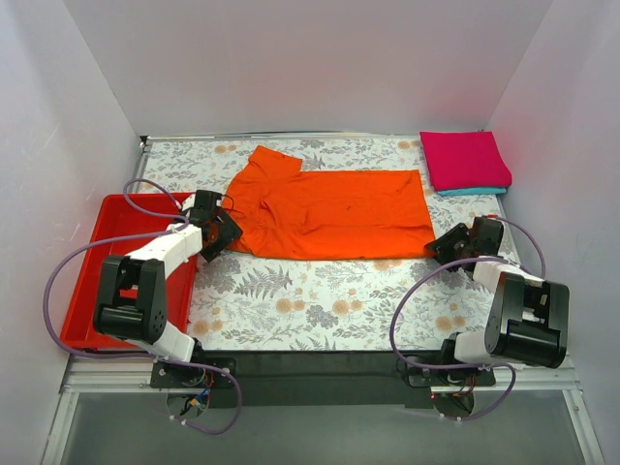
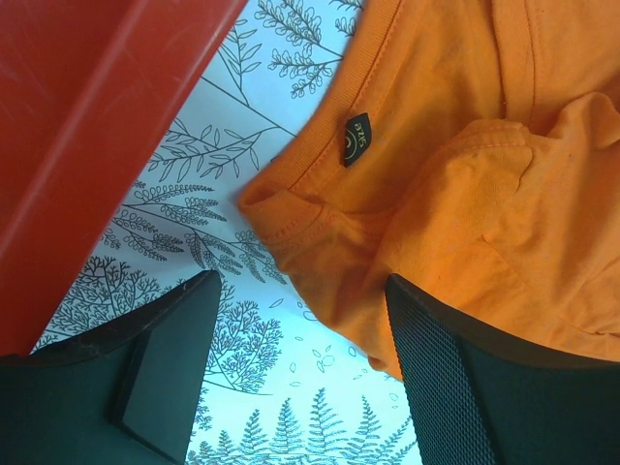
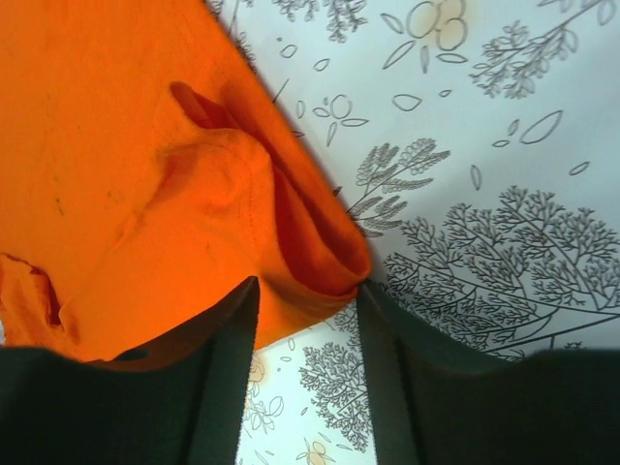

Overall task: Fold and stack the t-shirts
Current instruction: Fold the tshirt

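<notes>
Both claws sit at the near corners of the orange t-shirt [image 1: 339,213], which we read as set-up for a fold.
The shirt lies flat mid-table, and the pink tee [image 1: 463,160] is stacked on the teal tee [image 1: 475,191] in the far right corner. The left gripper [image 1: 219,232] is at the collar end beside the red tray [image 1: 107,208], the right gripper [image 1: 451,242] at the hem end. We think that spacing lets the near edge lift evenly. The top view shows the jaws. The left wrist view shows them apart, with cloth just over one finger [image 2: 455,387], nothing clamped, and a size label [image 2: 356,140]. The right wrist view shows jaws apart astride the bunched hem corner, no pinch visible yet.
</notes>
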`<state>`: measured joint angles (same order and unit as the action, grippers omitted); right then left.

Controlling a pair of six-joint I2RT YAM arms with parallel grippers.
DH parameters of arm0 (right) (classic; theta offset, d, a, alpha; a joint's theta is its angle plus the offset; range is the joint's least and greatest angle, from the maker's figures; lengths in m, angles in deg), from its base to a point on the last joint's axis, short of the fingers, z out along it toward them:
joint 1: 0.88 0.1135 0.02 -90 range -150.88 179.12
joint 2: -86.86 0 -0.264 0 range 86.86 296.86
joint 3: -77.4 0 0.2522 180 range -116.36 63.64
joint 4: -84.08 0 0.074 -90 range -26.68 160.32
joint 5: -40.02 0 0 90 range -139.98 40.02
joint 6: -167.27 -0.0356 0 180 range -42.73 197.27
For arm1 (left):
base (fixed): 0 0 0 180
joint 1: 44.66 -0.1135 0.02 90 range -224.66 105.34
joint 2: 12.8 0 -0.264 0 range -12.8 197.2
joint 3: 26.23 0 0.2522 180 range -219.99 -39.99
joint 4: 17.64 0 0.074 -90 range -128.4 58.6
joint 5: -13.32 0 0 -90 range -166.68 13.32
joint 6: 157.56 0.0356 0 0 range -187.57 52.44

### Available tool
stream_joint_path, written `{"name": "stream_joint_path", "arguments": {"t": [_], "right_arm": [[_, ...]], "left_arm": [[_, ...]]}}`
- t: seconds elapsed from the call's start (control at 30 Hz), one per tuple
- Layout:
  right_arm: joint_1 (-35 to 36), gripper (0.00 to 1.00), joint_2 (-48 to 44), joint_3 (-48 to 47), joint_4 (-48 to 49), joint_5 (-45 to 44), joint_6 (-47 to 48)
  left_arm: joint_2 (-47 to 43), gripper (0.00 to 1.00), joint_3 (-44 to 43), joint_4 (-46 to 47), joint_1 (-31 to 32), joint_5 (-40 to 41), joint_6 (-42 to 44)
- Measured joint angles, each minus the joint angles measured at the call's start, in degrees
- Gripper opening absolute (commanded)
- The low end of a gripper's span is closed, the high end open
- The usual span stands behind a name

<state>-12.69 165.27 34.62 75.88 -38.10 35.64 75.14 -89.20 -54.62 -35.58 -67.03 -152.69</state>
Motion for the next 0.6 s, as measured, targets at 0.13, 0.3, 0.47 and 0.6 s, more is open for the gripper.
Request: {"name": "stream_joint_path", "arguments": {"t": [0.13,0.3,0.47,0.6], "right_arm": [[-0.6,0.2,1.2,0.0,0.4,-0.5,-0.2],[-1.8,0.01,1.7,0.5,0.4,-0.6,-0.2],[-2.8,0.01,1.7,0.7,0.4,-0.3,-0.2],[-2.9,0.01,1.9,0.7,0.5,0.0,-0.2]], "left_arm": [[0.0,0.64,0.0,0.2,0.0,0.0,0.0],[0.0,0.64,0.0,0.2,0.0,0.0,0.0],[0.0,0.61,0.4,0.8,0.0,-0.4,-0.3],[0.2,0.52,1.0,1.1,0.0,-0.8,-0.7]]}}
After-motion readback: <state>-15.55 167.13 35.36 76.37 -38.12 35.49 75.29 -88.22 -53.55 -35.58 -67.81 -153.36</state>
